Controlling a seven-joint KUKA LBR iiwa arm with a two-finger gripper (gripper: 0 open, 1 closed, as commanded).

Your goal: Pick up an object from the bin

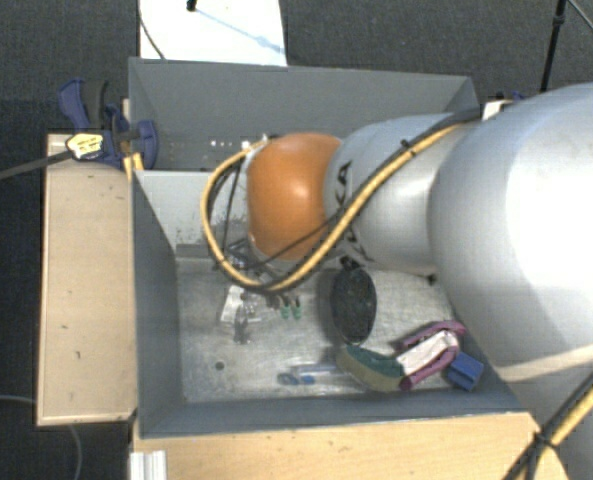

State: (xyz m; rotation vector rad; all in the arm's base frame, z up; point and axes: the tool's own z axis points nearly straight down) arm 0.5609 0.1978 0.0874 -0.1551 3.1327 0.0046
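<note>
My gripper (240, 314) hangs below the orange wrist cover, low over the bin floor in the left middle of the bin. Nothing is seen in it. Just to its right lie two small green bits (291, 311). A black round disc (352, 303) stands on the floor further right. Toward the front wall lies a thin clear stick with blue ends (311, 374).
At the front right lie a dark green pad (369, 366), a purple and white packet (428, 353) and a small blue block (464, 370), close together. The thick arm covers the bin's right and back parts.
</note>
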